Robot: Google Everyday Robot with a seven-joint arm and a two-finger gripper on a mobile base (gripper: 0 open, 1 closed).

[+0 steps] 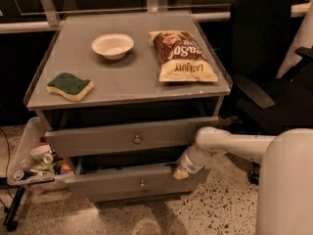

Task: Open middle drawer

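The grey cabinet has three drawers. The middle drawer (117, 180) has a flat grey front with a small round knob (142, 183) at its centre, and it stands pulled out past the drawer below. My gripper (180, 172) is at the end of the white arm (230, 143). It sits at the top edge of the middle drawer's front, near its right end. The top drawer (98, 140), with the tallest front, is closed. Only a thin strip of the bottom drawer (127, 198) shows.
On the cabinet top lie a white bowl (112, 45), a green and yellow sponge (70, 85) and a chip bag (182, 56). A tray of clutter (34, 163) hangs at the left. A black office chair (266, 67) stands at the right. The floor is speckled.
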